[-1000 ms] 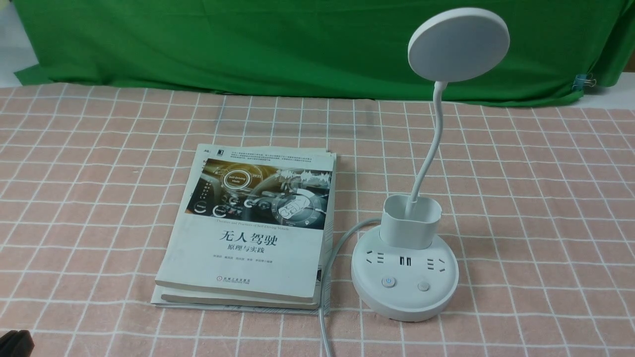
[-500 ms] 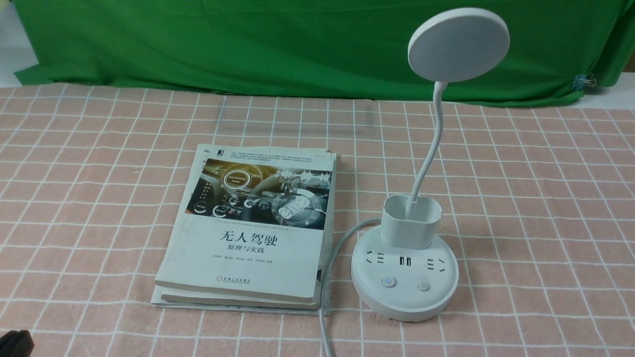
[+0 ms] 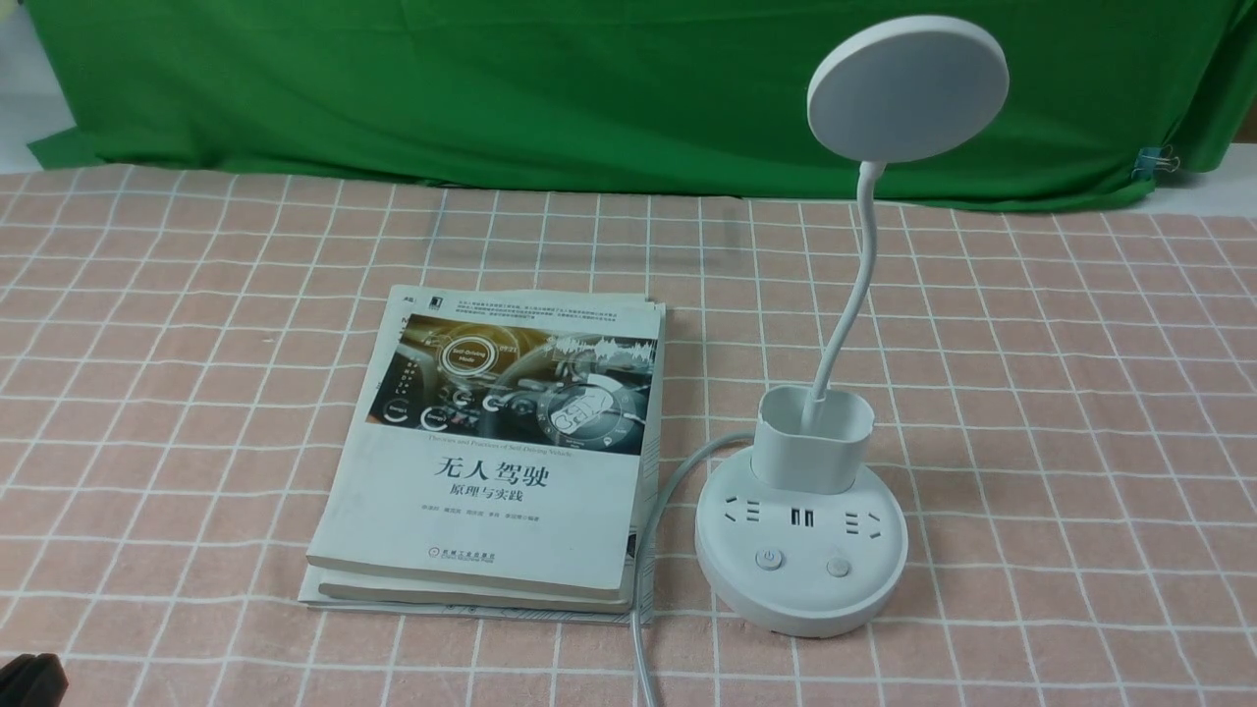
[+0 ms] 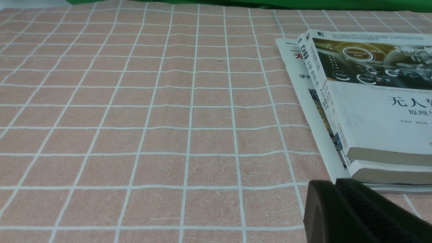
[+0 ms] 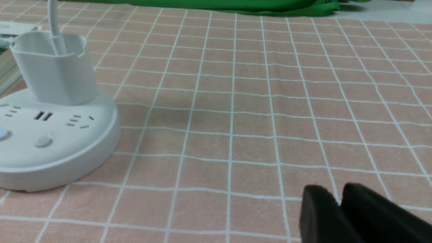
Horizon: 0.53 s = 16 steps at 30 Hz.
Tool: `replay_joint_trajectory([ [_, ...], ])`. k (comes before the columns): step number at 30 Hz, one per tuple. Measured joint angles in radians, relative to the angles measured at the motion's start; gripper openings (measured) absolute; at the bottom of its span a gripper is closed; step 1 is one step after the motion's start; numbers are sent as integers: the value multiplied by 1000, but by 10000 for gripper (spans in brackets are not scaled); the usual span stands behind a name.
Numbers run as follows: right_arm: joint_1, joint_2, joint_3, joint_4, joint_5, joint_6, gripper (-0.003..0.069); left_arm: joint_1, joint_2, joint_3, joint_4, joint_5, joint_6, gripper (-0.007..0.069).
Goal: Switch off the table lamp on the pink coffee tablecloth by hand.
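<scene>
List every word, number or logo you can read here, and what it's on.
"无人驾驶": top book
"原理与实践": same book, below that
"Self-Driving Mode": same book, cover picture
"Theories and Practices of Self-Driving Vehicle": same book, small print
"机械工业出版社": same book, bottom
Power sign: left button on the lamp base
Author line and top blurb: too small to read.

Gridded pink tablecloth (image 3: 1031,412) under lamp (image 3: 800,550) and books (image 3: 491,462).

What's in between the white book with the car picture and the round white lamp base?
A thin pale grey cable lies between them, on the pink tablecloth with white lines. The front view shows it.
</scene>
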Motion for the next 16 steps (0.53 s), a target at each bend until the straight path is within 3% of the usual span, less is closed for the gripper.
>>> replay_joint_trajectory([
  [16,0,0,0,0,0,0,191,0,0,0,0,0,0,6],
])
